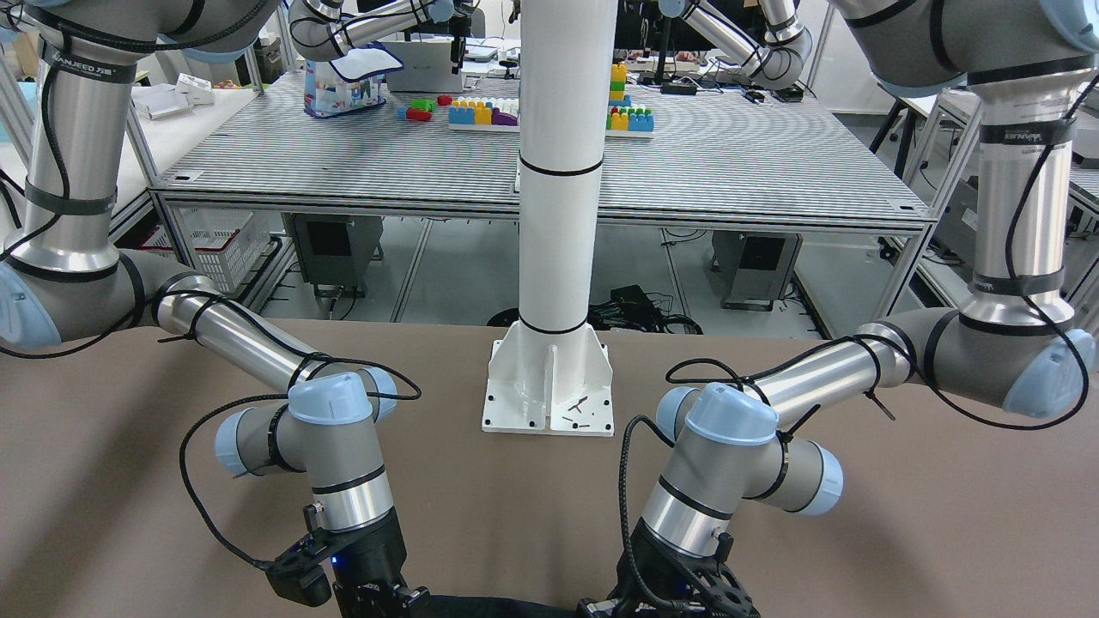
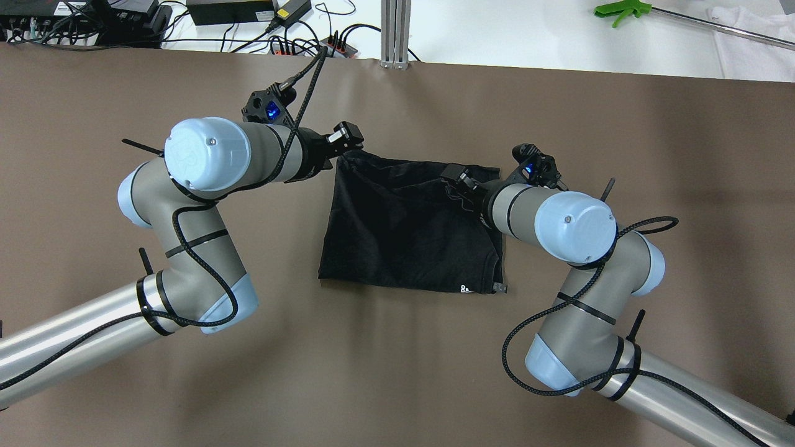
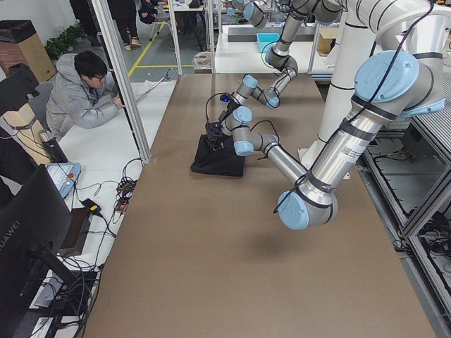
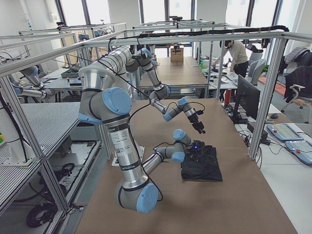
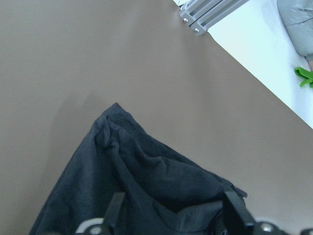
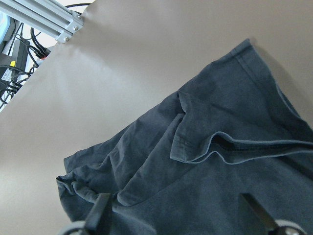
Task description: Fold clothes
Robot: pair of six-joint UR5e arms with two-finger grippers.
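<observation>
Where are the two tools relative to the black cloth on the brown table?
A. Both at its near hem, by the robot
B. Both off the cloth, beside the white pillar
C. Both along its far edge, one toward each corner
C: in the overhead view the left tool is at the far left corner of the black cloth, and the right tool is over its far right corner area.
</observation>
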